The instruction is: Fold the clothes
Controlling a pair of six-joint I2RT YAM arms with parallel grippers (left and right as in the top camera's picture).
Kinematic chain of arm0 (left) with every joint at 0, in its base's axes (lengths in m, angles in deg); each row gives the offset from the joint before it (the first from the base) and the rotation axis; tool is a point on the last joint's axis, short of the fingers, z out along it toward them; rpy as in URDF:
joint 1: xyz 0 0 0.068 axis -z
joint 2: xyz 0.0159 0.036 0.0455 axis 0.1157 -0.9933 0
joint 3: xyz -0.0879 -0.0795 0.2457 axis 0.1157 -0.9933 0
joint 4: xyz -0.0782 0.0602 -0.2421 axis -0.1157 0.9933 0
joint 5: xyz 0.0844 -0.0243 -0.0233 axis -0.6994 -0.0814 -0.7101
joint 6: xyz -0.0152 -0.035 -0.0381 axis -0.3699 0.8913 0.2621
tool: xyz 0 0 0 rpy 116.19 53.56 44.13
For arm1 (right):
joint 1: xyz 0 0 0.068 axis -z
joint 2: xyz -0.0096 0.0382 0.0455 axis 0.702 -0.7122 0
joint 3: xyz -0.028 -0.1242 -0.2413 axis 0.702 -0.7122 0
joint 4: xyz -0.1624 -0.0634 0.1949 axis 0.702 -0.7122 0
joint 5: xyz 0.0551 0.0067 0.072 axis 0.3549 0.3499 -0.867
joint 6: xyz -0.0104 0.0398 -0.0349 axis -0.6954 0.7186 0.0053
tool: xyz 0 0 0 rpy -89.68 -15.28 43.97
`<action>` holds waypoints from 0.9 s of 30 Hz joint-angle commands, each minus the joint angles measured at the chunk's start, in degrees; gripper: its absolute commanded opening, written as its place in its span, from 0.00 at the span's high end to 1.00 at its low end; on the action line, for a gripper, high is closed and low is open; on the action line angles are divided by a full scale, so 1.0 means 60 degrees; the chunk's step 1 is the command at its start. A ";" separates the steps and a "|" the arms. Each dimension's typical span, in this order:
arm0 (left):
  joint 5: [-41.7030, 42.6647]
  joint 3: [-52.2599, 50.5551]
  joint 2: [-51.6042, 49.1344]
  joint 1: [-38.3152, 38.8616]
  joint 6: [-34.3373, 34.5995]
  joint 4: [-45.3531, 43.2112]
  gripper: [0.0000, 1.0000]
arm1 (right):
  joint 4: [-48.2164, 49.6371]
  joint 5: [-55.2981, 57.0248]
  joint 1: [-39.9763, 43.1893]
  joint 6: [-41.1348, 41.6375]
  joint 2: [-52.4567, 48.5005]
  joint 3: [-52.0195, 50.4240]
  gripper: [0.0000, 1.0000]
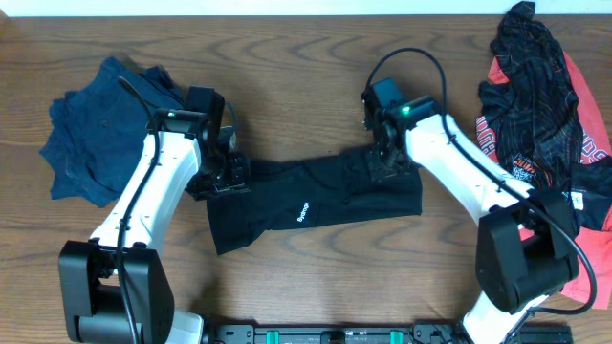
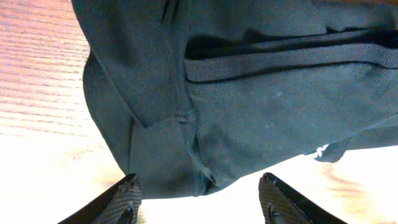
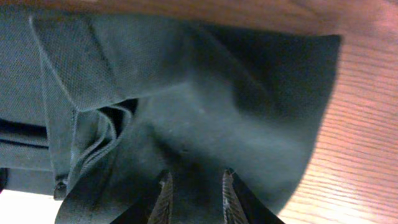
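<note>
While left gripper (image 2: 199, 185) gapes at the black T-shirt (image 1: 325, 203), right gripper (image 3: 194, 180) sits narrow — grip unclear.

We see a matt black knit T-shirt (image 1: 325, 205), dark blue cloth garments (image 1: 91, 143) far left, grained wood table (image 1: 287, 48), glossy white plastic left arm (image 1: 143, 196).

Pretty clearly my lab bench, not anyone's home: plain wood-grain table (image 1: 287, 38), my left arm (image 1: 143, 191) and right arm (image 1: 459, 162) rising from a black rail (image 1: 316, 334) at the near edge, cables (image 1: 411, 57) looping, clothes (image 1: 96, 134) heaped at the sides.
</note>
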 commanded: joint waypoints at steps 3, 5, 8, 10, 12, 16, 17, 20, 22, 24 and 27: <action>0.0018 0.0127 0.0033 0.0004 0.0015 0.0062 0.37 | 0.0525 -0.0761 -0.0641 0.0109 -0.0208 -0.0933 0.74; 0.0018 0.0127 0.0033 0.0004 0.0015 0.0062 0.37 | 0.0750 -0.0936 -0.0831 0.0270 -0.0208 -0.1231 0.73; 0.0018 0.0127 0.0033 0.0007 0.0015 0.0062 0.37 | 0.0911 -0.1384 -0.1064 0.0262 -0.0208 -0.1497 0.73; 0.0018 0.0127 0.0033 0.0004 0.0015 0.0062 0.37 | 0.0929 -0.1577 -0.1169 0.0237 -0.0208 -0.1534 0.73; 0.0018 0.0127 0.0033 0.0004 0.0015 0.0062 0.37 | 0.0940 -0.1840 -0.1246 0.0073 -0.0204 -0.1526 0.71; 0.0018 0.0127 0.0033 0.0004 0.0015 0.0062 0.37 | 0.0860 -0.1876 -0.1260 0.0025 -0.0160 -0.1475 0.70; 0.0018 0.0127 0.0033 0.0004 0.0015 0.0062 0.37 | 0.0838 -0.1734 -0.1231 0.0036 -0.0113 -0.1428 0.70; 0.0018 0.0127 0.0033 0.0004 0.0011 0.0062 0.37 | 0.0721 -0.1147 -0.1155 0.0069 0.0229 -0.1002 0.67; 0.0018 0.0127 0.0033 0.0004 0.0011 0.0062 0.37 | 0.0790 -0.0335 -0.1111 0.0087 0.0521 -0.0641 0.65; 0.0018 0.0127 0.0033 0.0004 0.0015 0.0062 0.37 | 0.0958 0.0488 -0.1049 0.0219 0.0736 -0.0361 0.65; 0.0018 0.0127 0.0033 0.0004 0.0015 0.0062 0.37 | 0.1515 0.1049 -0.0871 0.0211 0.0845 -0.0251 0.68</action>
